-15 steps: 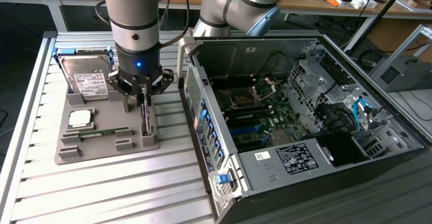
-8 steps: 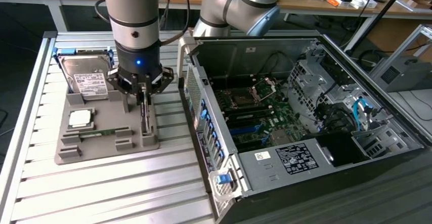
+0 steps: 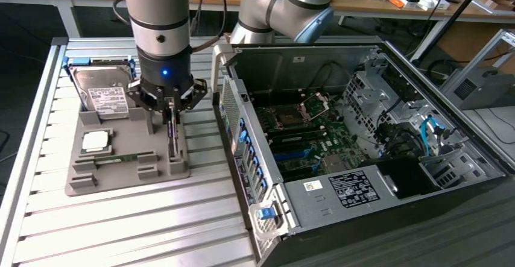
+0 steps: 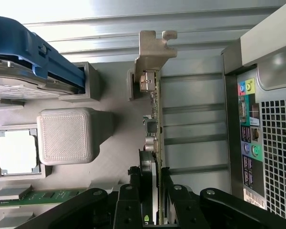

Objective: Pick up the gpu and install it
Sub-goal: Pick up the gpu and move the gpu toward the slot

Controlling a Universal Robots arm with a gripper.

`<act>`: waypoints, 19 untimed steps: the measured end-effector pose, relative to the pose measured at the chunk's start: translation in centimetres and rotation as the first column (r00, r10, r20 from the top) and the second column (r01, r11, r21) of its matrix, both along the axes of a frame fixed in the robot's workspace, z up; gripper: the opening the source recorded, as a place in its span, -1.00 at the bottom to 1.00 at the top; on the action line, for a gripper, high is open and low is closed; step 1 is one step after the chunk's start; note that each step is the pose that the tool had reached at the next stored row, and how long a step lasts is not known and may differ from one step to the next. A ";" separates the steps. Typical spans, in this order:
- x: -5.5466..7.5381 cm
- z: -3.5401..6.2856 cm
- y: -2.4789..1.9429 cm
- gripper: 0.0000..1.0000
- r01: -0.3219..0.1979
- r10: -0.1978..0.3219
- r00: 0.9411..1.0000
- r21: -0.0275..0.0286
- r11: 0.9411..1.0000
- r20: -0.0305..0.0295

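**Q:** What sits closest to the wrist camera?

**A:** The pincer (image 4: 150, 195). Its two dark fingers (image 4: 131, 200) are clamped against opposite faces of the gpu (image 4: 156, 129), a thin green card standing on its long edge.

**Q:** Where is the card?

**A:** It stands in a slot of a grey holder tray (image 3: 120, 179) on the slatted metal counter (image 3: 120, 231), and it looks not yet lifted. The card lies straight below the pincer. Its long axis runs away from the fingers to a silver end bracket (image 4: 150, 50).

**Q:** What else does the tray hold?

**A:** A hard drive (image 3: 103, 92), a processor chip (image 3: 95, 140) and a memory stick (image 3: 125, 157). All three are on the exterior view's left of the card and apart from it.

**Q:** And farther off?

**A:** A computer case (image 3: 362, 134) with its side panel off lies just beside the tray, on the exterior view's right. The card's long axis runs roughly parallel to the case's ported rear panel.
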State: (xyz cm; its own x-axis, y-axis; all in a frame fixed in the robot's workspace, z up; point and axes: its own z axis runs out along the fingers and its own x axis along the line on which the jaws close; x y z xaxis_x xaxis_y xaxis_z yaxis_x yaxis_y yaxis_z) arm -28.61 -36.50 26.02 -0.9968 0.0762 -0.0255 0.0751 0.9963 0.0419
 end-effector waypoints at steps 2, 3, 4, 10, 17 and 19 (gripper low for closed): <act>0.0 0.11 0.00 -0.45 0.000 0.000 1.000 0.000 1.000 0.000; 0.0 0.16 0.00 -0.45 0.000 0.000 1.000 0.000 1.000 0.000; 0.0 0.20 0.00 -0.45 0.000 0.000 1.000 0.000 1.000 0.000; 0.0 0.42 0.00 -0.45 0.000 0.000 1.000 0.000 1.000 0.000; 0.0 0.66 0.00 -0.45 0.000 0.000 1.000 0.000 1.000 0.000; 0.0 0.71 0.00 -0.45 0.000 0.000 1.000 0.000 1.000 0.000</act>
State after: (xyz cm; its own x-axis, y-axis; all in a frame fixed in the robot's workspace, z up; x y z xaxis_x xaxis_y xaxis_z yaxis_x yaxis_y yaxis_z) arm -28.61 -36.50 26.74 -0.9968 0.0762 -0.0253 0.0751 0.9963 0.0418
